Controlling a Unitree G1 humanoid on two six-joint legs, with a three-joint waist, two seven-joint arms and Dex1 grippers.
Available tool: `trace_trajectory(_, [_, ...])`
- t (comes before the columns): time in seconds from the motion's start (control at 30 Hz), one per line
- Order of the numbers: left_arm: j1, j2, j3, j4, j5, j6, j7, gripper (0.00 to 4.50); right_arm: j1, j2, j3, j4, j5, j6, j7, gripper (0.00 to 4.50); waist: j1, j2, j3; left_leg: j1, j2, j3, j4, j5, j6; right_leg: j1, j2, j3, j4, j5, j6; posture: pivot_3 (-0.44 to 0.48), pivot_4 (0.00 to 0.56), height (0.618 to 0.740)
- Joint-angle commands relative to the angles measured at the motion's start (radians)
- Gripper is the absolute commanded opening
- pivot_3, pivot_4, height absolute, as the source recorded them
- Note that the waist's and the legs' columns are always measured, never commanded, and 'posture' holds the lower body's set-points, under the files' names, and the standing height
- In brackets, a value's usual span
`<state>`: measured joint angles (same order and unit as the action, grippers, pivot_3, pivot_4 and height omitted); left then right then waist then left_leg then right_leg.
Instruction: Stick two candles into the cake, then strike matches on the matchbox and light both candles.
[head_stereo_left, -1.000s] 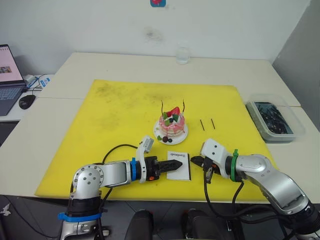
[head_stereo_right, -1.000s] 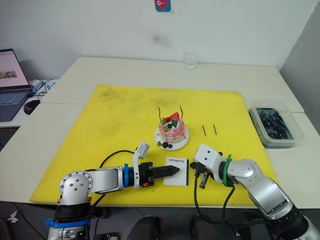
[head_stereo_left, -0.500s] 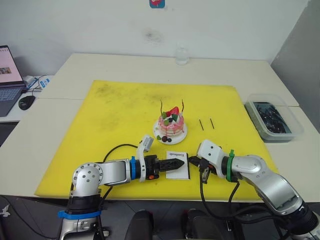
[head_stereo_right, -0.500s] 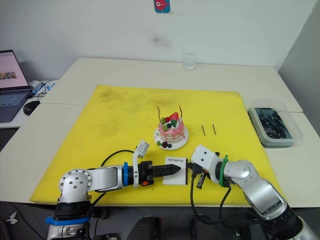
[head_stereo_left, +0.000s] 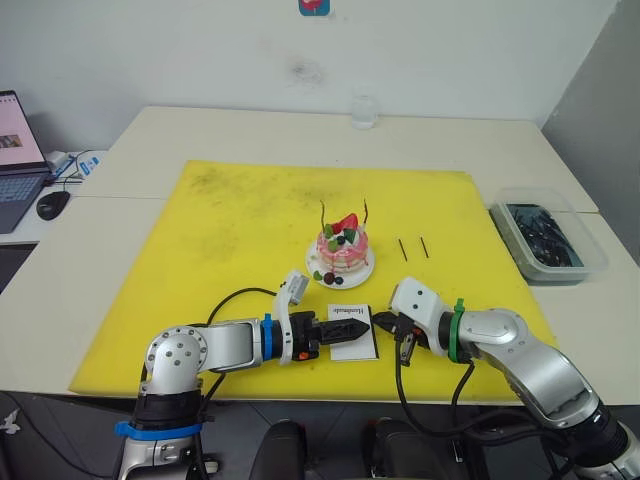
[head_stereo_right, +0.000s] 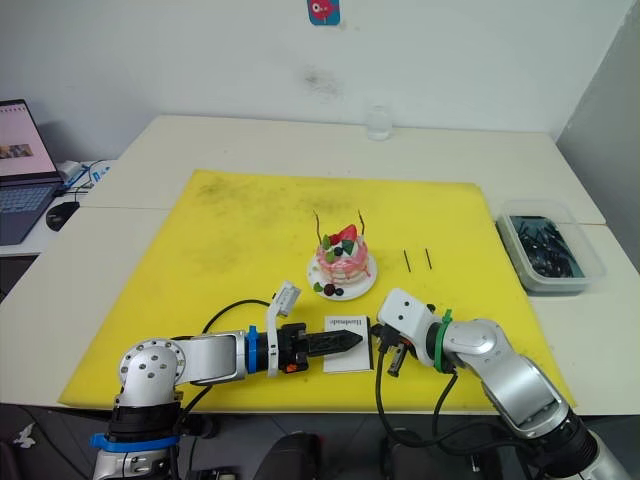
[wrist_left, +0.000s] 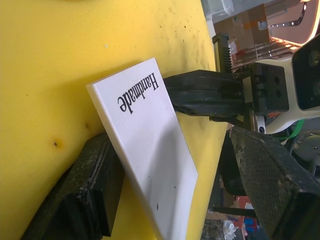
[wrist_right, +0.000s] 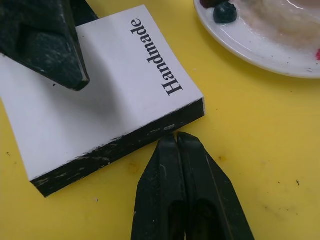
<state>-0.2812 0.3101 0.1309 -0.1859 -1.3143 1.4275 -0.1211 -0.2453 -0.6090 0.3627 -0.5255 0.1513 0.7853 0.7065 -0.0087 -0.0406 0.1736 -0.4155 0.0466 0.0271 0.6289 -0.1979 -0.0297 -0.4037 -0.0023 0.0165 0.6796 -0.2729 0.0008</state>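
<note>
Comparing with a second ago, the right gripper (head_stereo_right: 378, 340) has travelled toward the robot's left along the near edge of the counter's yellow mat (head_stereo_left: 230, 220) and now has its tips at the black side edge of the matchbox (head_stereo_left: 347, 332). Its fingers are pressed together with nothing between them, as the right wrist view shows. The matchbox itself has shifted slightly toward the left arm and sits tilted, one long edge raised off the mat.

The left gripper (head_stereo_left: 350, 329) lies low and level across the mat from the robot's left. One finger rests under the raised edge of the box and the other stands clear above its white face, so the fingers are parted around the box without clamping it.

The candles (head_stereo_left: 324, 214) stand upright in the cake (head_stereo_left: 343, 249), which sits on its plate just beyond the matchbox, near the mat's centre. The matches (head_stereo_left: 401, 248) lie side by side on the mat beside the cake, toward the counter's right edge, well apart from both grippers.

Judgement: the candle step appears complete. The right arm seems to be nudging the box into the left fingers so that it can be held for striking. No match is yet in hand.
</note>
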Motion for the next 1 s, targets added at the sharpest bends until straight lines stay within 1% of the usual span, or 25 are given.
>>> trace_trajectory(0.03, [0.018,0.015,-0.008,0.019,0.064,-0.011,0.028,3.70,-0.002,-0.004,-0.008,-0.052,0.032,0.018,0.021,0.00,0.000,0.000,0.000,0.000,0.000,0.000,0.000,0.000,0.000,0.000,0.000,0.000,0.000,0.000,0.000,0.000,0.150,0.740])
trace_trajectory(0.27, [0.015,0.024,-0.011,0.023,0.069,-0.015,0.023,3.70,-0.003,-0.020,-0.014,-0.079,0.054,0.048,0.029,0.00,0.000,0.000,0.000,0.000,0.000,0.000,0.000,0.000,0.000,0.000,-0.001,0.000,-0.001,0.000,-0.001,0.000,0.150,0.740])
trace_trajectory(0.57, [0.016,0.039,-0.033,0.018,0.080,-0.020,0.015,3.70,-0.015,-0.007,-0.016,-0.081,0.055,0.063,0.016,0.00,0.000,0.000,0.000,0.000,0.000,0.000,0.000,0.000,0.000,0.000,-0.001,0.000,-0.001,-0.001,-0.002,0.000,0.150,0.740])
trace_trajectory(0.63, [0.018,0.046,-0.049,0.010,0.094,-0.022,0.009,3.30,-0.017,-0.007,-0.016,-0.082,0.057,0.067,0.015,0.00,0.000,0.000,0.000,0.000,0.000,0.000,0.000,0.000,0.000,0.000,-0.001,0.000,-0.001,-0.001,-0.002,0.000,0.150,0.740])
trace_trajectory(0.7, [0.023,0.048,-0.062,0.003,0.110,-0.026,0.003,2.76,-0.017,-0.006,-0.017,-0.083,0.058,0.071,0.013,0.00,0.000,0.000,0.000,0.000,0.000,0.000,0.000,0.000,0.000,0.000,-0.001,0.000,-0.001,-0.001,-0.002,0.000,0.150,0.740])
trace_trajectory(0.9, [0.030,0.044,-0.077,0.002,0.159,-0.046,-0.018,0.65,-0.032,0.005,-0.017,-0.087,0.064,0.100,0.006,0.00,0.000,0.000,0.000,-0.001,0.000,0.000,-0.001,0.000,0.000,-0.001,-0.001,0.000,-0.002,-0.001,-0.002,0.000,0.150,0.740])
trace_trajectory(0.93, [0.029,0.044,-0.078,0.002,0.164,-0.047,-0.021,0.45,-0.035,0.007,-0.017,-0.089,0.065,0.106,0.006,0.00,0.000,0.000,0.000,-0.001,0.000,0.000,-0.002,0.000,0.000,-0.001,-0.001,0.000,-0.002,-0.001,-0.002,0.000,0.150,0.740])
trace_trajectory(0.97, [0.029,0.043,-0.078,0.001,0.169,-0.048,-0.025,0.09,-0.037,0.007,-0.017,-0.090,0.067,0.110,0.005,0.00,0.000,0.000,0.000,-0.001,0.000,0.000,-0.002,0.000,0.000,-0.001,-0.001,0.000,-0.002,-0.001,-0.002,0.000,0.150,0.740])
trace_trajectory(1.0, [0.029,0.043,-0.079,0.001,0.173,-0.049,-0.028,0.04,-0.038,0.007,-0.017,-0.090,0.068,0.113,0.004,0.00,0.000,0.000,0.000,-0.001,0.000,0.000,-0.002,0.000,0.000,-0.001,-0.001,0.000,-0.002,-0.001,-0.002,0.000,0.150,0.740])
